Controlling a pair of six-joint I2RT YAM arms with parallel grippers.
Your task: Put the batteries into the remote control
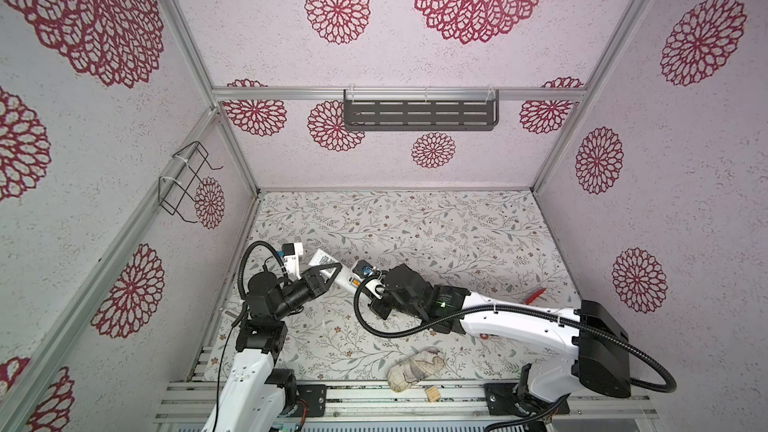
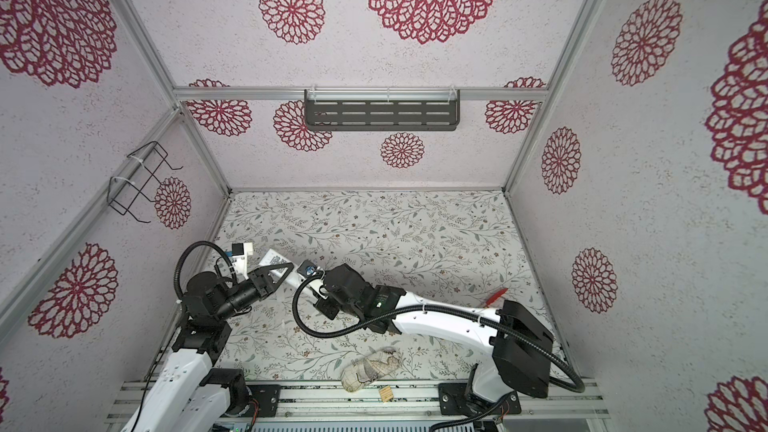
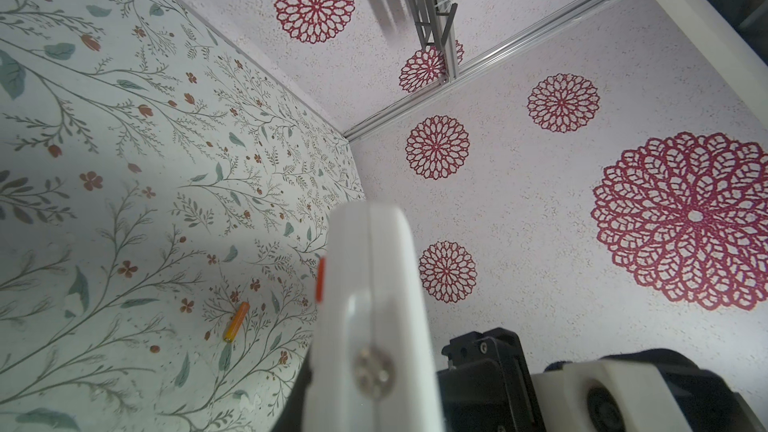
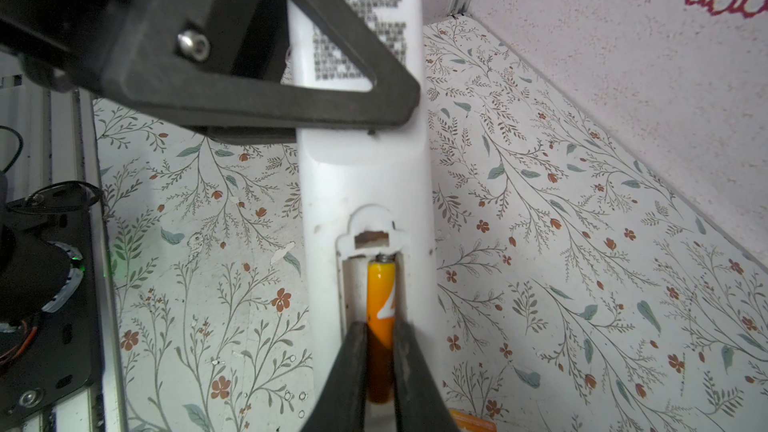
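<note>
The floral counter (image 1: 457,234) bears little of this work: the remote control (image 4: 361,176) appears lifted off it, back side up, gripped crossways by the left hand (image 1: 333,273), whose fingers are pressed onto the white bar where the printed label sits. That clamp looks firm, and it ought to be rigid, since any push on a cell will lever the bar about it. The right hand (image 4: 380,338) comes in along the bar's length, its two fingers pinching the held battery (image 4: 380,288) by its rear half. The battery bay (image 4: 352,284) is uncovered; the orange cell lies in one lane and the lane beside it looks empty. By my reading the cell is nearly seated, nose against the spring (image 4: 384,258). To finish well: press forward into the spring first, tip the rear end down until it lies flat, and only then spread the fingers straight apart so they do not drag it out. The loose battery (image 3: 237,321) lies on the counter, well apart, for the second lane
</note>
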